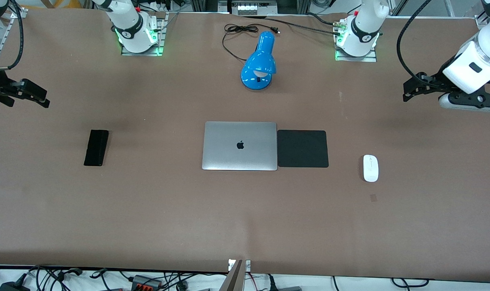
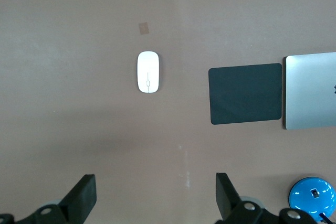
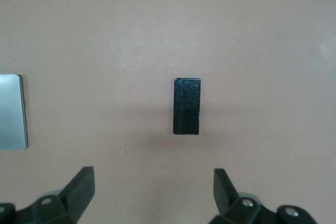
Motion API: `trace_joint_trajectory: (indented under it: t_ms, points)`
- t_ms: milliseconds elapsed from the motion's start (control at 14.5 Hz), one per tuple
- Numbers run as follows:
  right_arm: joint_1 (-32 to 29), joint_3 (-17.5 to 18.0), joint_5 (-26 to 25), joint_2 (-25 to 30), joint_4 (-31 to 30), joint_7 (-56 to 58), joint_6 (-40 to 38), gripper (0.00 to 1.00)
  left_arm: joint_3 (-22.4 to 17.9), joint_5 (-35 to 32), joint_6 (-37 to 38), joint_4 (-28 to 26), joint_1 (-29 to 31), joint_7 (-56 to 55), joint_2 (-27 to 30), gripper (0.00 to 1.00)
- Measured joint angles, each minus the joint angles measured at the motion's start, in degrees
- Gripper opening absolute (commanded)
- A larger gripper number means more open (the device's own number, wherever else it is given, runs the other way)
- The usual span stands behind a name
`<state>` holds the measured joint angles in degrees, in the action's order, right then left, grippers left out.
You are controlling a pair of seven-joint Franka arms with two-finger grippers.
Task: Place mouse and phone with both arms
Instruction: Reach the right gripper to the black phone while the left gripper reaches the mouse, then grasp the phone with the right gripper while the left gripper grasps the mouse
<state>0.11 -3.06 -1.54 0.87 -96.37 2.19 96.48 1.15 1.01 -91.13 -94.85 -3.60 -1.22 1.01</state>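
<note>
The white oval mouse (image 1: 370, 168) lies on the brown table toward the left arm's end, beside the black square pad; it also shows in the left wrist view (image 2: 148, 72). The black phone (image 1: 96, 147) lies flat toward the right arm's end; it also shows in the right wrist view (image 3: 187, 106). My left gripper (image 1: 409, 91) (image 2: 156, 199) hangs open and empty above the table at the left arm's end, apart from the mouse. My right gripper (image 1: 41, 98) (image 3: 154, 195) hangs open and empty above the table at the right arm's end, apart from the phone.
A closed silver laptop (image 1: 240, 146) lies mid-table with a black square pad (image 1: 302, 148) touching its side toward the left arm. A blue desk lamp (image 1: 259, 62) with a black cord stands farther from the front camera than the laptop.
</note>
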Motion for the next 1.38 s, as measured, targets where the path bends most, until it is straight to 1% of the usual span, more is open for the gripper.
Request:
trace_joint_trajectory:
  t_ms: [277,346,553,761,899,1176,1314,1384]
  points:
    - [0.0,0.0,0.0,-1.2,-0.3,0.0,0.2,1.00,-0.6,0.0,-0.3,0.0,0.1,0.0,-2.8,1.00]
    - [0.0,0.0,0.0,-1.9,-0.6,0.0,0.2,1.00,-0.6,0.0,-1.4,0.0,0.1,0.0,-3.9,1.00]
    - [-0.2,-0.2,-0.2,-5.6,-1.3,0.0,2.0,1.00,-0.6,0.0,-7.7,-0.2,0.1,0.0,-9.1,1.00]
    - [-1.8,-0.5,-0.7,-10.9,-3.5,0.0,8.1,1.00,-0.6,0.0,-13.9,-1.0,0.4,0.0,-14.6,1.00]
    - [-3.2,-0.6,-0.7,-14.8,-6.3,0.0,14.0,1.00,-0.6,0.0,-21.7,-4.4,0.8,0.4,-16.5,1.00]
    - [-5.1,-0.7,-0.7,-21.5,-13.5,0.1,27.0,1.00,-0.7,0.0,-42.0,-18.2,0.9,2.3,-17.5,1.00]
    - [-5.5,-0.7,-0.7,-24.7,-15.6,0.1,31.1,1.00,-0.7,0.0,-48.9,-22.8,1.4,2.8,-18.2,1.00]
    - [-5.8,-0.7,-0.7,-26.2,-15.9,0.1,32.2,1.00,-0.7,0.0,-50.9,-23.8,1.5,2.8,-19.1,1.00]
